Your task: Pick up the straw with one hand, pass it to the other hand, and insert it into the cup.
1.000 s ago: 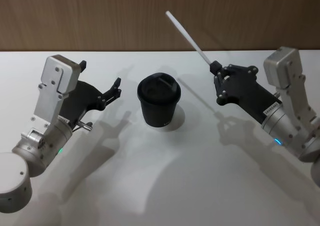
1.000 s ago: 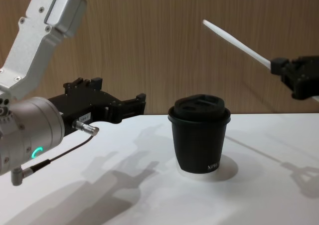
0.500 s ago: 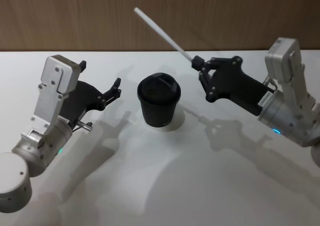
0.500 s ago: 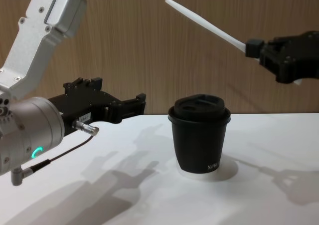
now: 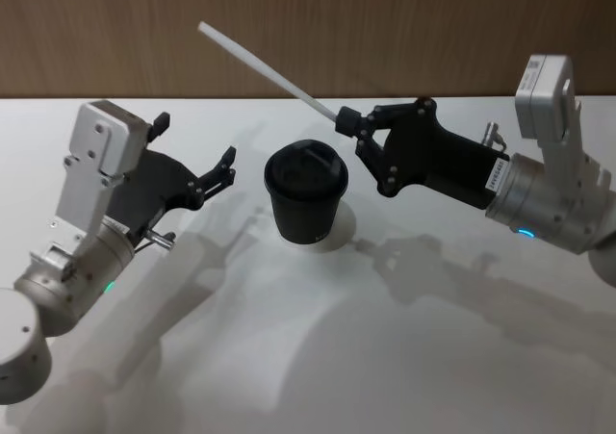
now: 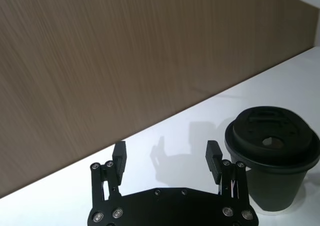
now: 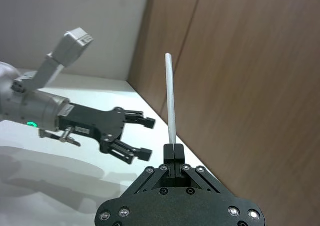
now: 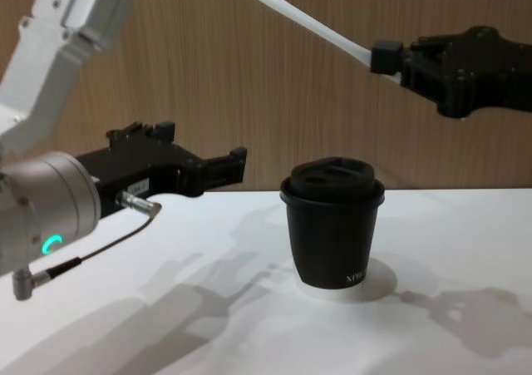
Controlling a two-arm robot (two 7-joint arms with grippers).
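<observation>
Pinching the straw near its lower end, the right end effector is clamped on it and holds it in the air, up & to the right of the cup. The long free end slants up toward the robot's left, passing over the cup w/o touching. My read: gripping low leaves most of the length bare for a 2nd grip, so this is set up for the handover, not insertion yet. Left end effector hovers left of the cup above the bench, fingers spread wide & empty, aimed at the cup/straw area, prob. ready to receive. It's apart from the straw. Cup stands upright mid-bench, lid on, sip hole showing in left wrist view; central spot likely so either arm reaches it. Writing: small white lettering low on cup's side, looks like "NIW…", can't read it properly. White label on the right unit has print too small to read; same for the small label on the left one by its silver plug. Green light glows on the left arm.
</observation>
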